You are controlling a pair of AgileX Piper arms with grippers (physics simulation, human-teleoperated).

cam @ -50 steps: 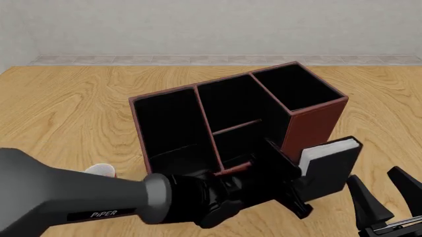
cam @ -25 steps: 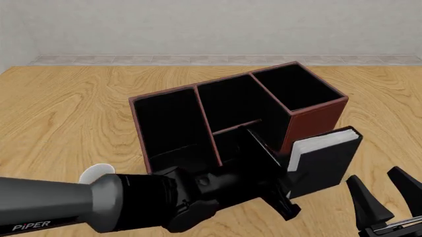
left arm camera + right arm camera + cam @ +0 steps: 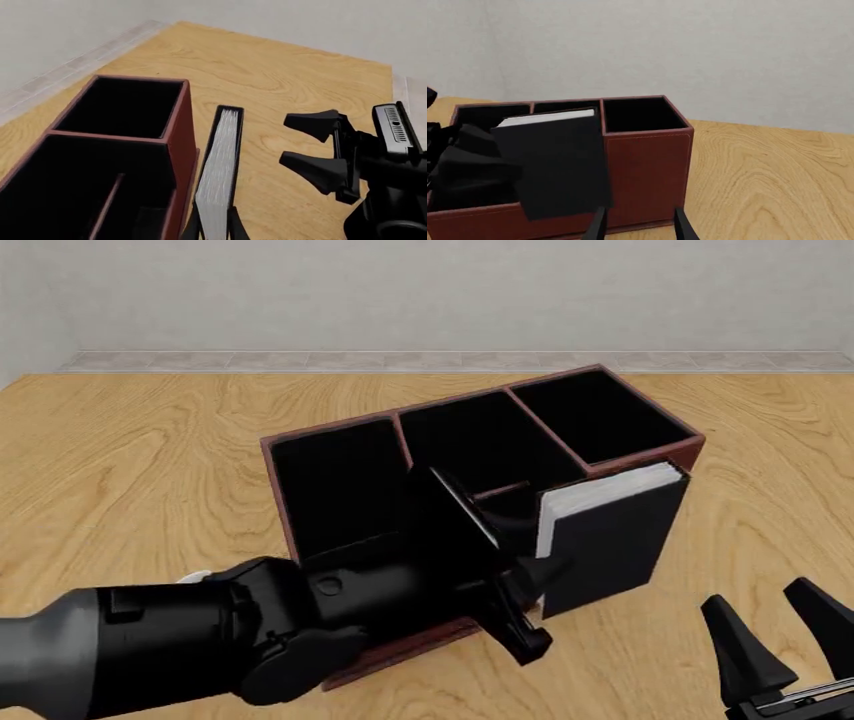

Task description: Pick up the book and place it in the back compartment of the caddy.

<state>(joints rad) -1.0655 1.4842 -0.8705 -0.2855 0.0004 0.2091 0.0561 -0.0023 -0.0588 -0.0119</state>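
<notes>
The black book (image 3: 607, 545), white page edges up, is held upright and slightly tilted in my left gripper (image 3: 534, 575), which is shut on the side opposite its spine. It hangs just outside the reddish-brown caddy (image 3: 454, 406), against the outer wall of the tall square cell, with its top near rim height. The left wrist view shows its pages (image 3: 220, 175) beside that wall (image 3: 180, 150). The right wrist view shows the book (image 3: 557, 160) in front of the caddy (image 3: 647, 170). The small front compartment is mostly hidden by my left gripper. My right gripper (image 3: 781, 635) is open and empty at the near right.
A small white object (image 3: 194, 580) peeks out left of the caddy, mostly hidden by my left arm. The right gripper (image 3: 313, 150) shows open in the left wrist view, on the book's far side from the caddy. The table is wooden, with a wall behind it.
My left gripper has lifted the book and carried it left and back, from low beside the caddy's right wall to rim height against it. The right arm has not moved.
</notes>
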